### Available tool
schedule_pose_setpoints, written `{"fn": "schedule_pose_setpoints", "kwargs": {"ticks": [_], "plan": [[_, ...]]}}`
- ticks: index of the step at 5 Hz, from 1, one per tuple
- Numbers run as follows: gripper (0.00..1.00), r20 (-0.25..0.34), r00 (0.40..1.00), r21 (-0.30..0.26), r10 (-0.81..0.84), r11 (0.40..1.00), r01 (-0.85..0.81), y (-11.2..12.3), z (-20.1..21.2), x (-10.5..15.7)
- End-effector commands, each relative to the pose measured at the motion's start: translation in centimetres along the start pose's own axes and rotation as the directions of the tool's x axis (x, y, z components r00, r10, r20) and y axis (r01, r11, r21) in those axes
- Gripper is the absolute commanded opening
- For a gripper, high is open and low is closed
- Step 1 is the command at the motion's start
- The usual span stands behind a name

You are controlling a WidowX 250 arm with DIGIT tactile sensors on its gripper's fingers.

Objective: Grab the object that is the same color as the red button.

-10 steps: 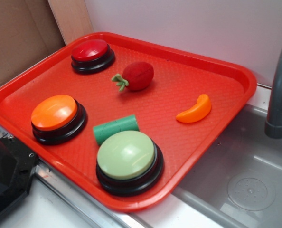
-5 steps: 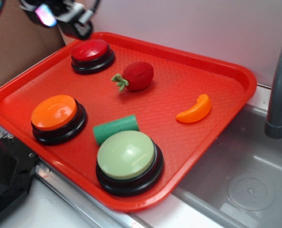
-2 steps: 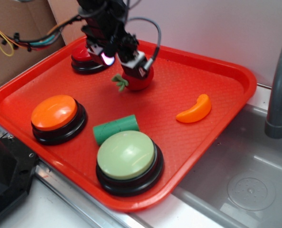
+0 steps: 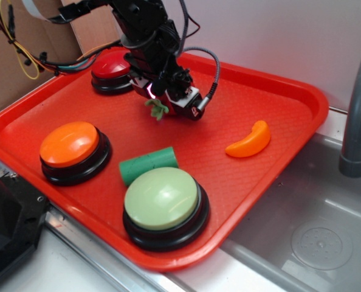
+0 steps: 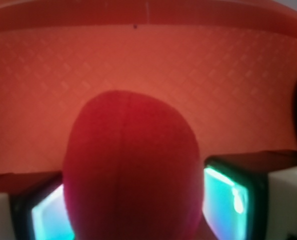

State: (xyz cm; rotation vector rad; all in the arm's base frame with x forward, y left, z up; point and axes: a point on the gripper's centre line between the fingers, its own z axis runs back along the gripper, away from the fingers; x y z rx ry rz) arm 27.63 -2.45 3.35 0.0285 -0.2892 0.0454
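The object, a red plush strawberry (image 5: 131, 170), lies on the red tray (image 4: 271, 176). It fills the lower middle of the wrist view. In the exterior view only its green leaves (image 4: 158, 110) stick out from under my gripper (image 4: 172, 101). My gripper (image 5: 133, 205) is down over the toy and open. One glowing pad (image 5: 226, 192) stands close to each flank, and I see no squeeze in the plush. The red button (image 4: 110, 64) sits at the tray's far left corner, just behind the arm.
An orange button (image 4: 69, 144) and a pale green button (image 4: 161, 198) sit near the tray's front, with a green cylinder (image 4: 148, 164) between them. An orange crescent toy (image 4: 249, 141) lies to the right. A grey faucet (image 4: 357, 121) and sink (image 4: 314, 237) flank the tray's right.
The arm came in from the upper left, passed over the red button and dropped onto the strawberry. The toy now sits between the fingers and is mostly covered in the exterior view.
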Motion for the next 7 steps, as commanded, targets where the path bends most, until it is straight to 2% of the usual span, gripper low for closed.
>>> {"fn": "schedule_pose_setpoints", "kwargs": {"ticks": [1, 2, 3, 4, 5, 6, 7], "plan": [[0.00, 0.004, 0.998, 0.030, -0.057, 0.998, 0.057, 0.6, 2.0, 1.2], [0.00, -0.107, 0.967, -0.013, -0.230, 0.973, 0.230, 1.0, 5.0, 1.6], [0.00, -0.143, 0.946, -0.100, -0.292, 0.955, 0.279, 1.8, 10.1, 0.9], [0.00, -0.135, 0.949, -0.122, -0.284, 0.956, 0.268, 2.3, 13.7, 0.1], [0.00, -0.090, 0.966, -0.146, -0.244, 0.962, 0.229, 2.8, 17.9, -1.3], [0.00, -0.028, 0.978, -0.106, -0.208, 0.973, 0.204, 2.6, 20.1, -2.4], [0.00, -0.017, 0.984, -0.080, -0.177, 0.981, 0.175, 2.6, 20.2, -2.9]]}}
